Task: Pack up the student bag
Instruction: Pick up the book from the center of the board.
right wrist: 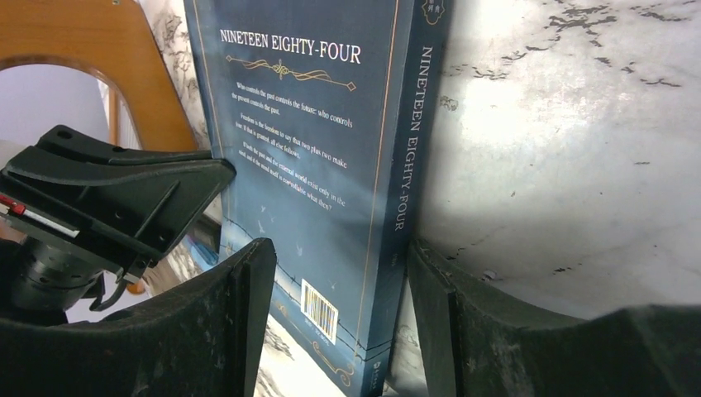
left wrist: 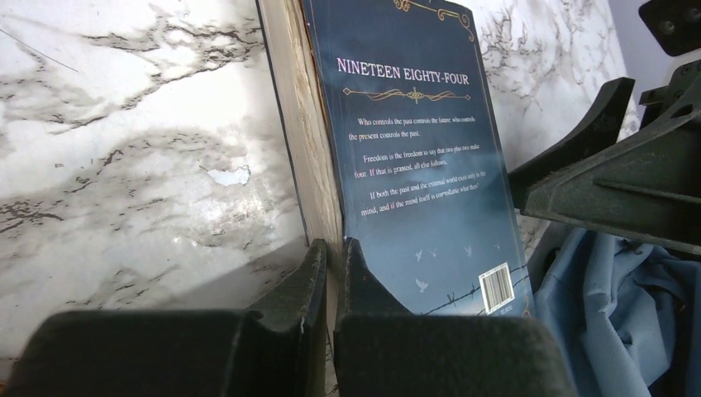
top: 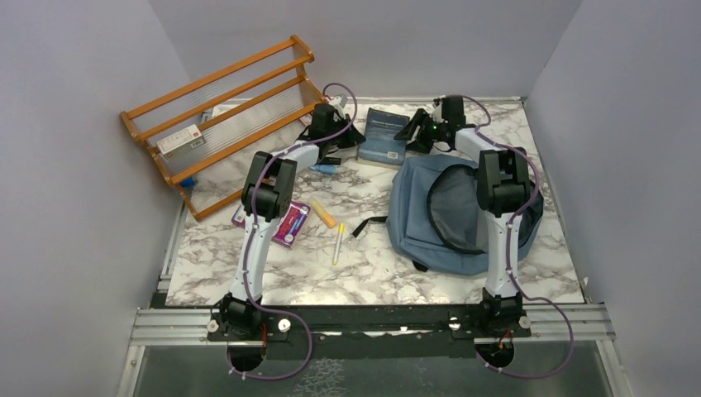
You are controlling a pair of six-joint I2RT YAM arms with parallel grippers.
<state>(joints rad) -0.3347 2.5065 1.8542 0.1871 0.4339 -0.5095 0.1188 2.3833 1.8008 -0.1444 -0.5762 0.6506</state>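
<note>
Marble table (top: 273,265), book (top: 383,132) beside student bag (top: 422,215)

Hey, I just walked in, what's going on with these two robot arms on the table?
Both arms are at the far side of the white marble table, working on a dark blue paperback book. The left gripper is shut, tips at the page edge; the right gripper is open, straddling the spine. The dusty-blue fabric backpack lies unzipped beside them; the book is not in it yet.
</note>
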